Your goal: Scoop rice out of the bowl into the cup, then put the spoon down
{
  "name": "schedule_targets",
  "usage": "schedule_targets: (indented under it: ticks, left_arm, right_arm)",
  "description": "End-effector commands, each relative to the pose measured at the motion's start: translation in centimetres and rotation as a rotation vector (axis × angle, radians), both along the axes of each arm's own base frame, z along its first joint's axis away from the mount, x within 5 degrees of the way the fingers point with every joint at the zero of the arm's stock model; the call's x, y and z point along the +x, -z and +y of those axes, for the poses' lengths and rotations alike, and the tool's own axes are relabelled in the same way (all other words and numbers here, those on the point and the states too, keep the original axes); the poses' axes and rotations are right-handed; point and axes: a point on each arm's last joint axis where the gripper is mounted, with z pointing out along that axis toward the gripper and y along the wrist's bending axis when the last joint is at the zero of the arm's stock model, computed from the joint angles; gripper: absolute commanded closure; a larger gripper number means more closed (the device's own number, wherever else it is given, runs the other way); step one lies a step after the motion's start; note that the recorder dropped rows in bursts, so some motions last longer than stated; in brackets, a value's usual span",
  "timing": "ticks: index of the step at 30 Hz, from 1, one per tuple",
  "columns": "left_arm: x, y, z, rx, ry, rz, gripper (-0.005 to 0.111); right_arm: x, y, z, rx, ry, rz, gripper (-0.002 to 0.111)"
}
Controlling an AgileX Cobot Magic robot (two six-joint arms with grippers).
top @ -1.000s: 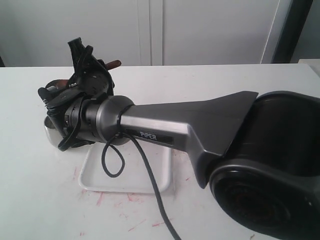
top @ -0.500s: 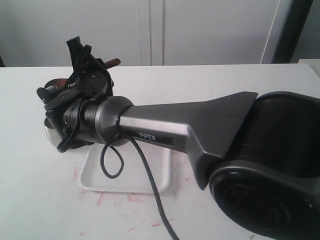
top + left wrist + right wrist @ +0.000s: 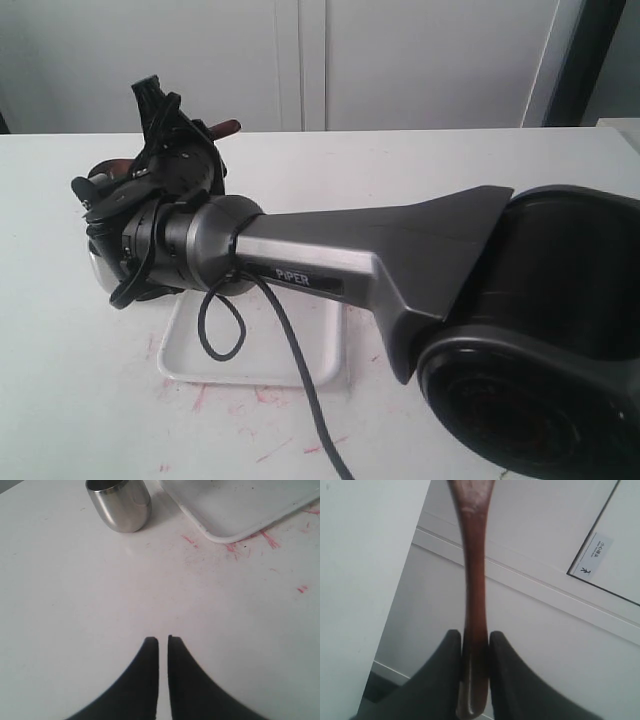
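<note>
My right gripper [image 3: 474, 633] is shut on the handle of the dark reddish-brown wooden spoon [image 3: 474, 580]. The spoon lies across the gripper, its oval bowl cut off by the frame edge. In the exterior view one spoon end [image 3: 226, 127] pokes out behind the right wrist, which hangs above the steel cup [image 3: 97, 265]. The left wrist view shows the cup [image 3: 121, 505] upright on the table, well ahead of my left gripper [image 3: 163, 639], which is shut on nothing. The metal bowl and the rice are hidden.
A flat white tray [image 3: 270, 350] lies on the white table beside the cup, also seen as a tray [image 3: 240, 520] in the left wrist view. Red marks [image 3: 265, 539] stain the table near it. The right arm [image 3: 340, 260] spans the scene, with a black cable [image 3: 290, 340] hanging over the tray.
The right wrist with the spoon has shifted very slightly to the left. Nothing else has moved.
</note>
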Motion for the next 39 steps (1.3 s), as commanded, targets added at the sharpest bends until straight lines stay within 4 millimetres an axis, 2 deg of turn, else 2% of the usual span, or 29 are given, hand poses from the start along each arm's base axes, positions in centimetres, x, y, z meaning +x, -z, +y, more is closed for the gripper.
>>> schedule_targets:
  ticks: [1, 5, 19, 30, 39]
  left_arm:
    - [-0.1, 0.6, 0.0, 0.001, 0.0, 0.04, 0.092]
    - [-0.1, 0.6, 0.0, 0.001, 0.0, 0.04, 0.092]
    - [-0.1, 0.6, 0.0, 0.001, 0.0, 0.04, 0.092]
    - [-0.1, 0.6, 0.0, 0.001, 0.0, 0.04, 0.092]
    - [-0.1, 0.6, 0.0, 0.001, 0.0, 0.04, 0.092]
  right_arm:
    - [0.0, 0.0, -0.2, 0.02, 0.013, 0.018, 0.108]
    - [0.0, 0.2, -0.1, -0.01, -0.003, 0.039, 0.108]
    - [0.1, -0.6, -0.4, -0.09, 0.018, -0.051, 0.108]
    - [0.2, -1.4, -0.3, -0.094, 0.003, -0.141, 0.108]
    - [0.3, -1.5, -0.3, -0.05, 0.009, -0.149, 0.108]
